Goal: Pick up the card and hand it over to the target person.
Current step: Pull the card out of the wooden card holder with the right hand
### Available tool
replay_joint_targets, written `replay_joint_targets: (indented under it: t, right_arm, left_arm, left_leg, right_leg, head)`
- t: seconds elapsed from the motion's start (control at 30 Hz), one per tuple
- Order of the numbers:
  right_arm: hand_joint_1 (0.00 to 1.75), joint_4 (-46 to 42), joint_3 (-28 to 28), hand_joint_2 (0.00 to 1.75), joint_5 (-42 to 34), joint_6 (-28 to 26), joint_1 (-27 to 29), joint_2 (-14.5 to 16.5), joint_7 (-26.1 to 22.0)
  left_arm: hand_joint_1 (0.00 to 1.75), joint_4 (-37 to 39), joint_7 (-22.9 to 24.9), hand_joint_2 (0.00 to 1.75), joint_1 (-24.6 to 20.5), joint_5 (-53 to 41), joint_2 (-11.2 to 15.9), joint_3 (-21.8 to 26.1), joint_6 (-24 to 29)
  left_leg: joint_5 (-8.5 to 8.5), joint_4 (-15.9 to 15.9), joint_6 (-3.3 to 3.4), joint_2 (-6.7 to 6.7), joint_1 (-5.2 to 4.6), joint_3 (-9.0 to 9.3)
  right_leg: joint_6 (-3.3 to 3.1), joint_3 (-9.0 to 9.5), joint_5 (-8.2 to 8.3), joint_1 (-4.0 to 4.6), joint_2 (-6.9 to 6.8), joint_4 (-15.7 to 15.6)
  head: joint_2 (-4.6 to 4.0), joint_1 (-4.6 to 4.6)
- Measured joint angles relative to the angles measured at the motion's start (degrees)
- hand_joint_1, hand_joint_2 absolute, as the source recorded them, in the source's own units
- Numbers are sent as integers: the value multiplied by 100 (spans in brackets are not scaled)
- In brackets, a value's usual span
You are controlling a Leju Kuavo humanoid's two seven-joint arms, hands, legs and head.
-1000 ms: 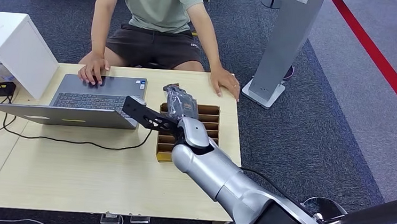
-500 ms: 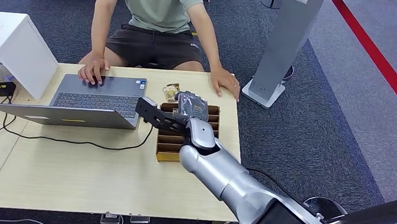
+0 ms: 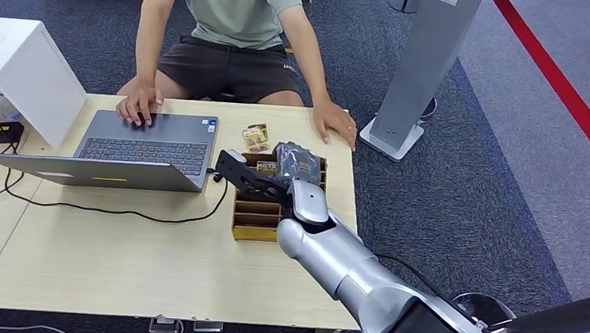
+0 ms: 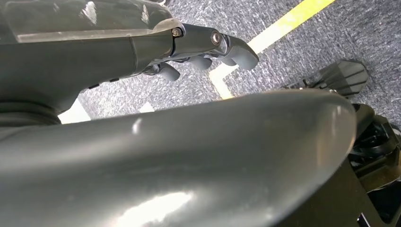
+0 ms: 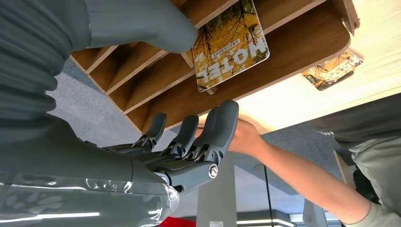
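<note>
A yellow picture card lies flat on the table between the laptop and the person's hand; the right wrist view shows this card too. A second card marked HOTEL lies in the far slot of the wooden slotted holder, seen there in the head view as well. My right hand hovers over the holder's far end with fingers apart and nothing in it. My left hand hangs over the carpet, holding nothing.
A person sits across the table, one hand on the open laptop. A black cable runs in front of the laptop. A white box stands at the far left. A grey stand rises right of the table.
My right hand has drawn back and to the right, from over the card on the table to above the holder. That card now lies uncovered on the table.
</note>
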Motion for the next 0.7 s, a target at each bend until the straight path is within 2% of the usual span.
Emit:
replay_joint_targets:
  t: [0.37,0.7]
  right_arm:
    - [68,0,13,175,13,88,41,-4,-12]
    - [82,11,20,175,24,168,35,25,-28]
  left_arm:
    - [0,3,32,0,15,-21,8,-15,3]
    - [0,1,33,0,43,-21,-6,10,6]
  left_leg:
    - [3,-3,1,1,0,1]
    - [-2,2,0,6,0,5]
  right_leg:
    - [0,1,3,0,1,-3]
    - [1,3,1,0,5,1]
  head:
    - [0,0]
    - [0,0]
